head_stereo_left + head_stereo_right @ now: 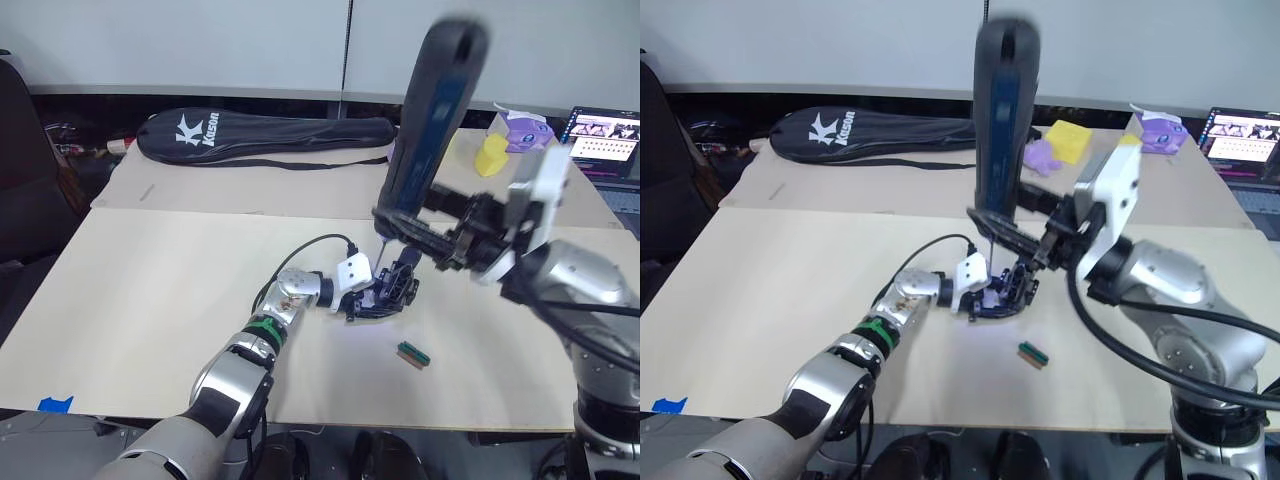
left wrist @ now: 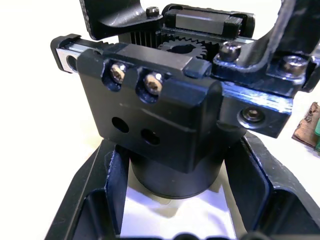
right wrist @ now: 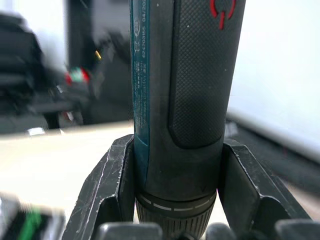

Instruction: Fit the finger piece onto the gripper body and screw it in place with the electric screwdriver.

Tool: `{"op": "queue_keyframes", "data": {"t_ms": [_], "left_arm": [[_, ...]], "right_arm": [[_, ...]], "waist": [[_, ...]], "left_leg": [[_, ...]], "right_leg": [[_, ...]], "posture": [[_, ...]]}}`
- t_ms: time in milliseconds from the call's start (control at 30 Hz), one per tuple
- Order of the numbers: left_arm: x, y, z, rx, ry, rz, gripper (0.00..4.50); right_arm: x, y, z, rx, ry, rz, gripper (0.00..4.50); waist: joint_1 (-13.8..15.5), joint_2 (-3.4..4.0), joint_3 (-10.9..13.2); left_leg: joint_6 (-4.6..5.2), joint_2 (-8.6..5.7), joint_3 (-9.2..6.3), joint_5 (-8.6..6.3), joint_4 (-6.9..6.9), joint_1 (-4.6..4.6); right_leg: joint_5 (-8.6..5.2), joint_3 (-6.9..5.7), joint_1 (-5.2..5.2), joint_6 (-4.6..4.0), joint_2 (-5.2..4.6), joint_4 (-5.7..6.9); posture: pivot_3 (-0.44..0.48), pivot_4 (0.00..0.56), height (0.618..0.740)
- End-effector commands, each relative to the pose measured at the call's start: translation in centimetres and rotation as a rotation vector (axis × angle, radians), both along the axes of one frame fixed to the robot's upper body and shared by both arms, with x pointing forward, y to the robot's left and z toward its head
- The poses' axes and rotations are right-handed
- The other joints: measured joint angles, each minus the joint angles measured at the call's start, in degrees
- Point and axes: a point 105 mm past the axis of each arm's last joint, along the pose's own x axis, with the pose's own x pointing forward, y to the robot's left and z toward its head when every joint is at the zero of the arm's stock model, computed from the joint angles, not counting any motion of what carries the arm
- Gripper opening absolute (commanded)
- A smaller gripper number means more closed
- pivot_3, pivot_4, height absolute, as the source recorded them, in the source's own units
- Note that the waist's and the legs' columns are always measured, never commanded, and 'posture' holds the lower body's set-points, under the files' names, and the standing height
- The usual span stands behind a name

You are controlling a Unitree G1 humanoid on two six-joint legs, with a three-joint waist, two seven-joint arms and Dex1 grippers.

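The gripper body, a blocky black mechanism with a gear and rail, rests on the table. My left gripper is shut on its round base, one finger on each side. On the rail sits the finger piece, a black blade above a block with two screw heads. My right gripper is shut on the electric screwdriver. The tool stands nearly upright, its thin bit pointing down over the body's left part. I cannot tell whether the bit touches a screw.
A tiny green-and-brown block lies on the table in front of the body. At the back are a long black racket bag, a yellow object, a purple box and a laptop. Blue tape marks the near left edge.
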Motion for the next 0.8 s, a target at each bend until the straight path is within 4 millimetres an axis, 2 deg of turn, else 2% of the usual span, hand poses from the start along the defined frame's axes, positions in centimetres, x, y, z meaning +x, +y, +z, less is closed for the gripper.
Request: {"op": "queue_keyframes", "data": {"t_ms": [33,100,167,267,333,400,433,533,633,733,800], "left_arm": [[-0.1,-0.2,0.0,0.0,0.0,0.003,2.29],[0.2,0.1,0.2,-0.003,0.011,0.019,2.29],[0.2,0.7,0.4,-0.006,0.021,0.003,3.32],[0.0,2.6,1.2,0.0,0.014,-0.036,4.48],[-0.4,4.4,2.1,0.0,0.026,-0.066,4.48],[-1.2,7.3,3.3,0.013,0.04,-0.101,4.48],[-1.6,8.8,3.9,0.028,0.044,-0.111,4.48],[-3.3,11.5,5.1,0.07,0.06,-0.158,4.48],[-4.6,13.5,6.1,0.101,0.084,-0.181,4.48],[-5.0,14.6,6.3,0.134,0.086,-0.173,4.48],[-5.0,15.1,6.3,0.153,0.082,-0.162,4.48]], "right_arm": [[-1.2,0.0,0.4,0.01,0.001,0.035,1.9],[-1.7,-0.1,-0.7,-0.022,0.063,0.052,1.9],[-2.0,-0.6,-1.7,-0.045,0.131,0.051,1.9],[-2.5,-2.0,-2.4,-0.027,0.246,0.032,1.9],[-3.1,-3.4,-2.1,0.009,0.314,0.031,1.9],[-3.9,-6.0,-1.6,0.046,0.449,0.037,1.9],[-4.1,-7.5,-1.8,0.045,0.545,0.022,1.9],[-3.7,-11.6,-2.9,0.064,0.769,-0.094,1.9],[-2.6,-16.3,-5.8,0.098,1.0,-0.282,1.9],[-2.1,-18.9,-8.6,0.06,1.143,-0.399,1.9],[-1.2,-20.9,-11.2,0.003,1.211,-0.536,1.9]], "waist": [[0.0,0.0,0.0],[0.0,0.0,0.0],[0.0,0.0,0.0],[-0.4,0.0,0.0],[-0.5,0.02,0.0],[-0.6,0.05,0.0],[-0.5,0.08,0.1],[-0.4,0.13,0.3],[0.0,0.2,0.2],[0.1,0.24,0.2],[-0.2,0.28,0.2]], "left_leg": [[0.0,0.0,0.0,0.0,0.0,0.0],[0.01,-0.01,0.02,0.0,0.01,0.0],[0.02,-0.01,0.01,-0.01,0.01,0.0],[0.01,0.0,0.01,0.0,-0.01,0.0],[0.0,0.04,0.02,0.0,-0.02,0.0],[-0.02,0.07,0.02,0.01,-0.02,0.02],[-0.03,0.08,0.02,0.01,-0.02,0.03],[-0.03,0.15,-0.04,0.01,-0.04,0.13],[-0.01,0.07,-0.02,0.0,-0.02,0.19],[0.01,0.05,-0.02,-0.01,-0.02,0.17],[0.01,0.07,-0.01,-0.01,-0.05,0.13]], "right_leg": [[0.0,-0.02,0.03,0.0,0.0,-0.02],[0.0,-0.01,0.04,0.01,-0.01,-0.02],[0.01,0.03,0.05,0.02,-0.1,-0.03],[0.01,0.08,-0.01,0.01,-0.12,-0.02],[0.01,0.08,-0.03,0.0,-0.1,-0.01],[0.01,0.08,-0.02,-0.01,-0.1,-0.01],[0.01,0.11,-0.01,-0.02,-0.1,-0.01],[0.04,0.17,0.19,-0.08,-0.17,-0.11],[0.06,0.2,0.3,-0.08,-0.34,-0.16],[0.06,0.23,0.26,-0.04,-0.35,-0.2],[0.05,0.25,0.17,-0.05,-0.28,-0.18]], "posture": [[0.0,0.15,0.74],[0.0,0.15,0.74],[0.0,0.15,0.74],[0.0,0.15,0.74],[0.0,0.15,0.74],[0.0,0.15,0.74],[0.0,0.15,0.74],[0.0,0.15,0.74],[0.0,0.15,0.74],[0.0,0.15,0.74],[0.0,0.15,0.74]]}}
